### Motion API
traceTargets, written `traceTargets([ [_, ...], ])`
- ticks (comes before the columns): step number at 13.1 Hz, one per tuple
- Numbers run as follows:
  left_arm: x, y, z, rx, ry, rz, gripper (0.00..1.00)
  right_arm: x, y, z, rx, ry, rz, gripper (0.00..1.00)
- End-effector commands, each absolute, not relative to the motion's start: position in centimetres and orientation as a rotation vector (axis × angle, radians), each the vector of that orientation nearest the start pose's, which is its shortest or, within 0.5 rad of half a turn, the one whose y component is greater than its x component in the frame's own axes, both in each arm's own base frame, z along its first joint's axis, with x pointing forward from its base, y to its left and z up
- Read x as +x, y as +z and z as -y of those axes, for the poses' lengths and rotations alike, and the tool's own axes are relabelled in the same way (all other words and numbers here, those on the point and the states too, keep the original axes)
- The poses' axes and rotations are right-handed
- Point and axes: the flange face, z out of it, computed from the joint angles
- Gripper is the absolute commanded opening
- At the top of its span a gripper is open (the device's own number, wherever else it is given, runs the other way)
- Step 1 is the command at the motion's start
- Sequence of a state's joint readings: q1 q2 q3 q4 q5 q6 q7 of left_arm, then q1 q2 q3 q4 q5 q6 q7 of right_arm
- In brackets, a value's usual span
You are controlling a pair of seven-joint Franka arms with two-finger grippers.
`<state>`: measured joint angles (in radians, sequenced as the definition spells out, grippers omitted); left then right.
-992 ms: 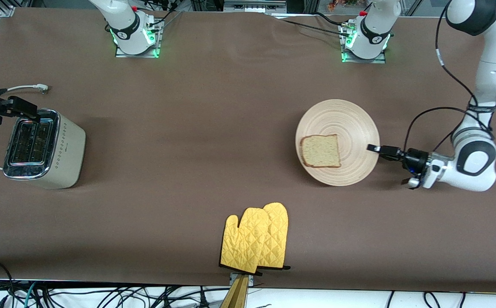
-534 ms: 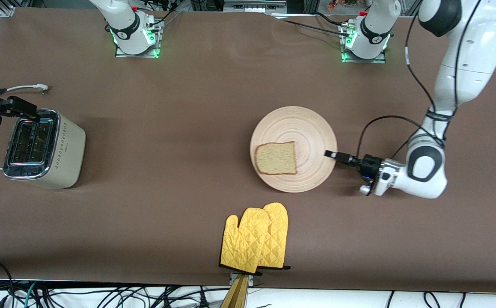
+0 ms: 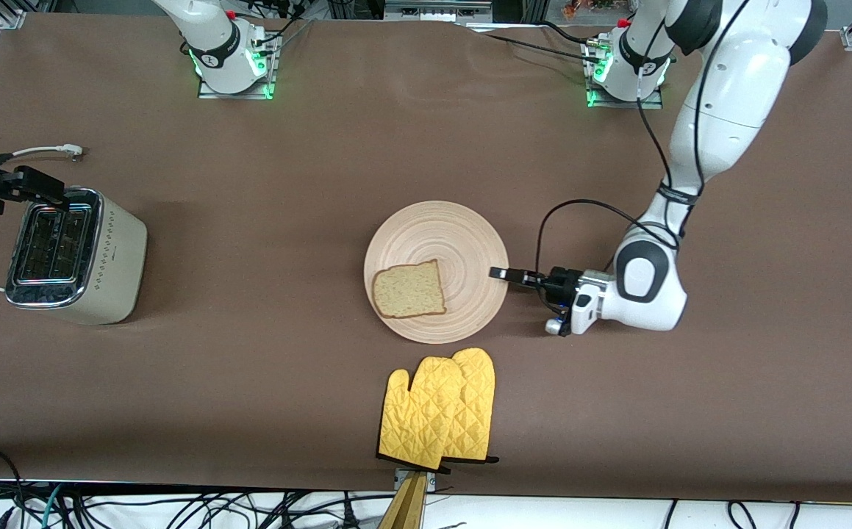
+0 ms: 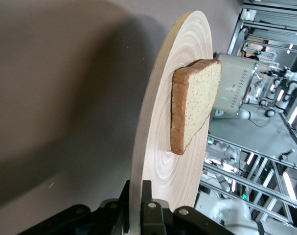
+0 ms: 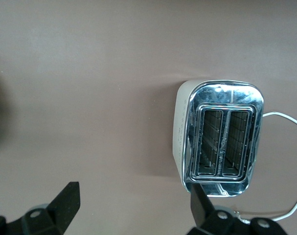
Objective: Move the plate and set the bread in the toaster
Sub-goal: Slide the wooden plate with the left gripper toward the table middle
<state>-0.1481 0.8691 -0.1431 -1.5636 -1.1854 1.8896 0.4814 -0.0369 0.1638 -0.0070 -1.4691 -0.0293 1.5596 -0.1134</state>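
The pale wood plate (image 3: 440, 253) is held up over mid-table with the bread slice (image 3: 409, 289) on it. My left gripper (image 3: 500, 273) is shut on the plate's rim at the side toward the left arm's end. In the left wrist view the plate (image 4: 160, 132) takes up the middle of the frame with the bread (image 4: 191, 103) on it, and the jaws pinch the rim. The cream toaster (image 3: 73, 253) stands at the right arm's end, slots empty. My right gripper (image 3: 25, 184) hovers over the toaster, open and empty. The right wrist view shows the toaster (image 5: 219, 137) below.
Yellow oven mitts (image 3: 440, 408) lie nearer the front camera than the plate, close to its rim. The toaster's white cord (image 3: 43, 152) trails toward the robots' bases.
My left gripper has carried the plate, with the bread on it, from the left arm's end toward mid-table. The right arm has not moved.
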Motion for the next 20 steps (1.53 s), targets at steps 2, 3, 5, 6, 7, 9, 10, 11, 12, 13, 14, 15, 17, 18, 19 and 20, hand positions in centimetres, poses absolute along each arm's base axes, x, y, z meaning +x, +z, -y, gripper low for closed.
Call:
traceTargets([
  [2, 61.4, 14.4, 28.8, 2.01, -0.416, -0.081, 0.0, 60.7, 57.4, 2.7, -3.161, 0.125, 0.127, 1.0],
  [3, 61.2, 14.0, 29.0, 2.013, -0.425, -0.08, 0.0, 60.8, 57.0, 2.7, -3.156, 0.131, 0.127, 1.0],
  [5, 60.4, 13.1, 28.9, 2.018, -0.449, -0.088, 0.0, 61.3, 55.8, 2.5, -3.157, 0.163, 0.133, 1.0],
  [6, 60.2, 13.0, 28.8, 2.022, -0.454, -0.087, 0.0, 61.5, 55.2, 2.5, -3.156, 0.178, 0.133, 1.0],
  [7, 60.1, 12.8, 28.8, 2.026, -0.458, -0.084, 0.0, 61.5, 54.8, 2.4, -3.154, 0.192, 0.138, 1.0],
  [9, 60.2, 12.7, 28.5, 2.03, -0.458, -0.085, 0.25, 61.7, 53.9, 2.2, -3.145, 0.22, 0.135, 1.0],
  [10, 60.3, 12.7, 28.1, 2.031, -0.453, -0.092, 0.51, 61.8, 53.8, 2.2, -3.147, 0.22, 0.135, 1.0],
  [11, 60.3, 12.7, 27.7, 2.033, -0.453, -0.099, 0.65, 61.9, 53.6, 2.2, -3.144, 0.222, 0.142, 1.0],
  [12, 60.4, 12.9, 27.3, 2.034, -0.442, -0.089, 0.65, 61.9, 53.5, 2.1, -3.141, 0.226, 0.142, 1.0],
  [13, 60.6, 12.9, 26.6, 2.039, -0.436, -0.089, 0.66, 62.0, 53.1, 1.9, -3.138, 0.236, 0.142, 1.0],
  [14, 60.9, 13.1, 25.9, 2.034, -0.429, -0.097, 0.71, 62.2, 52.6, 0.8, -3.137, 0.245, 0.149, 1.0],
  [15, 60.9, 13.1, 25.3, 2.032, -0.429, -0.107, 0.84, 62.3, 52.3, -0.6, -3.137, 0.25, 0.185, 1.0],
  [17, 60.6, 12.7, 23.0, 2.03, -0.417, -0.125, 0.88, 62.9, 51.3, -4.1, -3.136, 0.235, 0.262, 1.0],
  [18, 60.8, 13.1, 21.0, 2.028, -0.39, -0.138, 1.0, 63.2, 50.4, -5.7, -3.139, 0.237, 0.249, 1.0],
  [19, 60.9, 14.8, 19.5, 2.038, -0.366, -0.14, 1.0, 63.4, 49.8, -7.8, -3.13, 0.224, 0.204, 1.0],
  [20, 61.1, 17.9, 18.7, 2.108, -0.349, -0.081, 1.0, 63.6, 48.7, -10.0, -3.118, 0.226, 0.153, 1.0],
])
